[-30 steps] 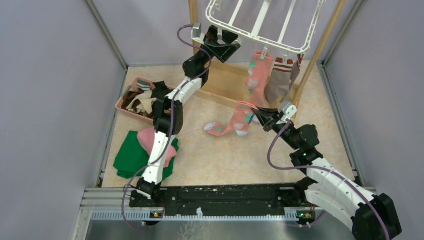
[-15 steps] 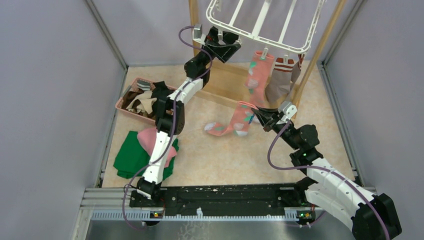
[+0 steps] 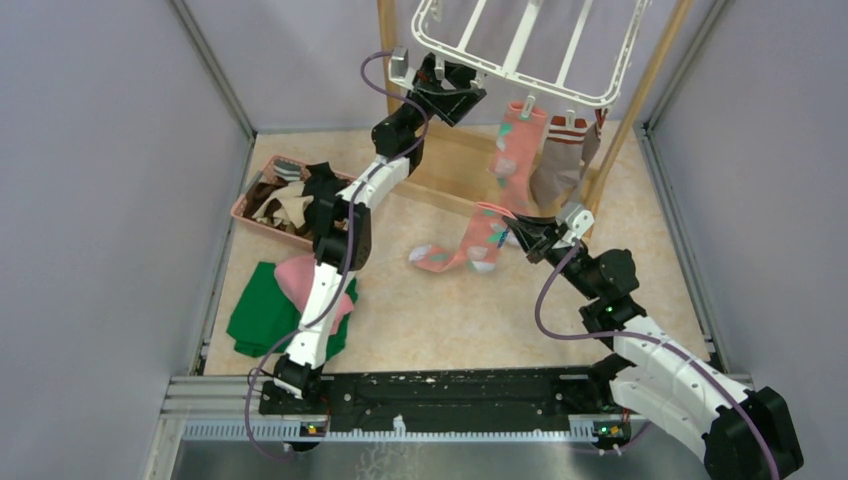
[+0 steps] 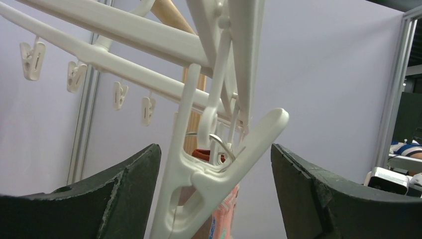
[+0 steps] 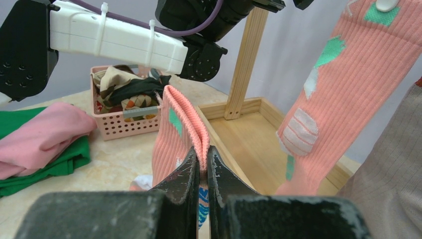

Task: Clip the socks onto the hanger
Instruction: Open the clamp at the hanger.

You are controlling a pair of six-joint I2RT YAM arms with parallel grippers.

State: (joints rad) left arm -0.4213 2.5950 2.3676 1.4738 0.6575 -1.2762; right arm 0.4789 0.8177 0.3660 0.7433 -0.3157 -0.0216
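- Since a second ago my left gripper [image 4: 214, 181] has edged a little to the right under the hanger [image 4: 139, 40]; my right arm has kept its place.
- My left fingers stand wide apart, with one dangling clip [image 4: 209, 174] between them at the rim's near corner. I cannot tell if either finger touches it.
- My right gripper [image 5: 206, 159] is clamped on the folded cuff of a pink sock [image 3: 470, 245], whose foot trails down to the table [image 3: 450, 310].
- Just beyond that gripper a second pink sock [image 5: 328, 94] hangs from the rim, and a grey-brown sock [image 3: 560, 160] is beside it, farther right.
- Beyond my right fingers rises the wooden stand [image 5: 246, 59], and my left arm crosses above the held cuff.
- Far left of them sit a pink basket [image 5: 119, 127] of socks, a pink cloth [image 5: 45, 134] and a green cloth [image 5: 54, 167].
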